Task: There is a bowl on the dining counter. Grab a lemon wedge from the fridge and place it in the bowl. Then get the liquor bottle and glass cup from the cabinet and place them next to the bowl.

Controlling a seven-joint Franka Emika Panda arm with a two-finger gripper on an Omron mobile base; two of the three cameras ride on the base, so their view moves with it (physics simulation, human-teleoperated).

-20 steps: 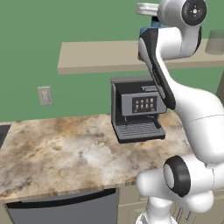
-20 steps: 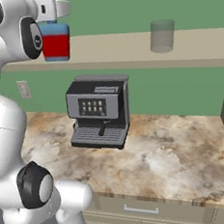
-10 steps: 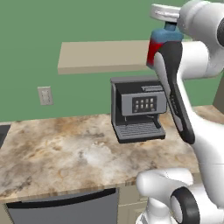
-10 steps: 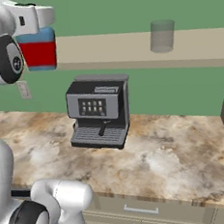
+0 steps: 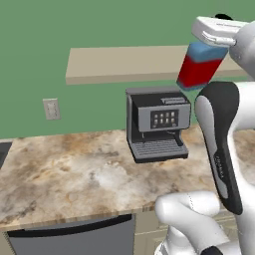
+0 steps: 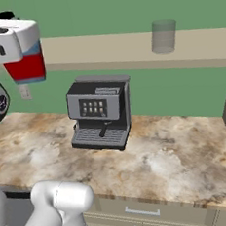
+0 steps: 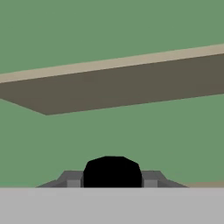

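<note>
My gripper (image 5: 211, 44) is shut on the liquor bottle (image 5: 200, 69), a squat bottle with blue shoulders and a red body, hanging slightly tilted in the air in front of the beige wall shelf (image 5: 124, 64). From the right base the same gripper (image 6: 24, 44) holds the bottle (image 6: 28, 67) at the far left, above the worktop. Between the fingertips (image 7: 72, 179) in the hand view sits its black cap (image 7: 112, 169). The glass cup (image 6: 164, 35) stands upright on the shelf (image 6: 123, 46), far to the right of the bottle. Bowl, dining counter, lemon wedge and fridge are out of view.
A black and grey coffee machine (image 5: 157, 128) stands on the marbled worktop (image 5: 74, 174) under the shelf, also the coffee machine (image 6: 101, 113) in the right base view. A wall outlet (image 5: 51, 108) is on the green wall. Cream cabinet fronts (image 6: 144, 212) run below the worktop.
The arm has drawn the bottle back from the shelf toward the base and slightly lower. The cup, coffee machine and base have stayed put.
</note>
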